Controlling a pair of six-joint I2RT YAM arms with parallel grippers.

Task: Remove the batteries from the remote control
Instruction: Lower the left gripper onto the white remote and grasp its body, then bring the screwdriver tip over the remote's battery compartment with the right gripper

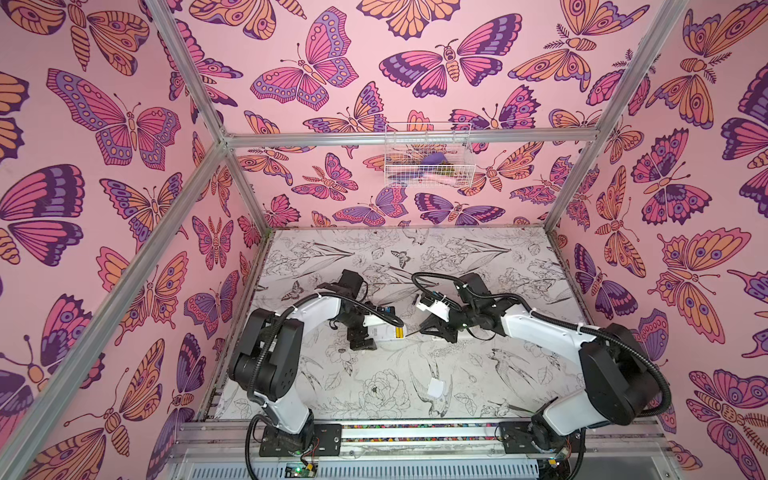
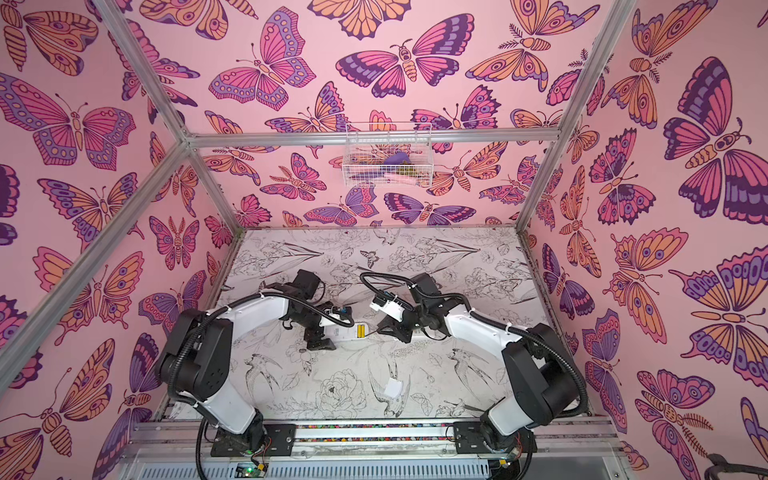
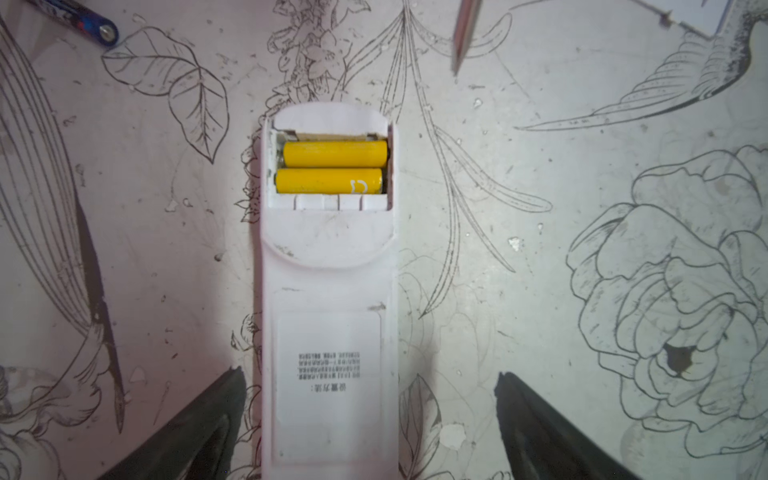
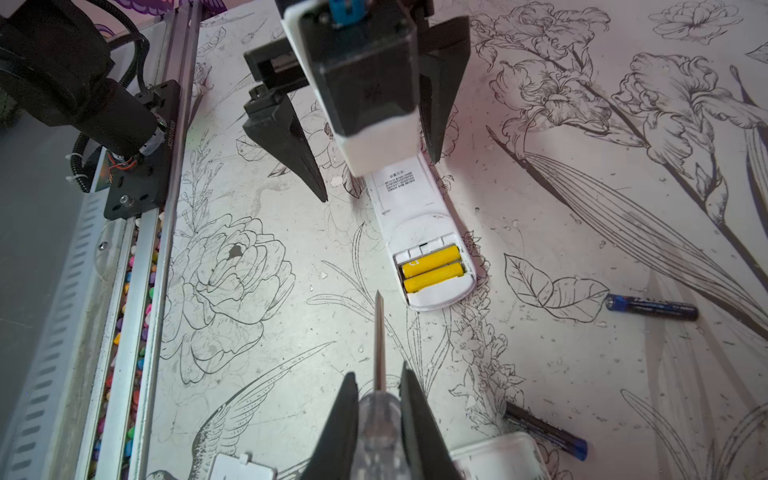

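At mid-table in both top views, the remote (image 1: 388,332) lies left to right, with its open bay at the right end showing the yellow batteries (image 2: 362,331). The left gripper (image 1: 362,334) sits over its left end, and the right gripper (image 1: 428,328) faces it from the right.

Left wrist view now: the jaws stand wide open astride the remote. One finger (image 3: 208,415) is just beside its edge, the other well apart, so nothing is clamped.

Right wrist view: the right gripper is closed on a screwdriver (image 4: 378,332), its tip near the bay but short of it. Two black batteries (image 4: 652,307) lie loose on the far side.

The danger: if the screwdriver pries while the remote is unpinned, the remote could skid or spin. The tip could also slip off a round battery, or a freed battery could pop out and roll away.
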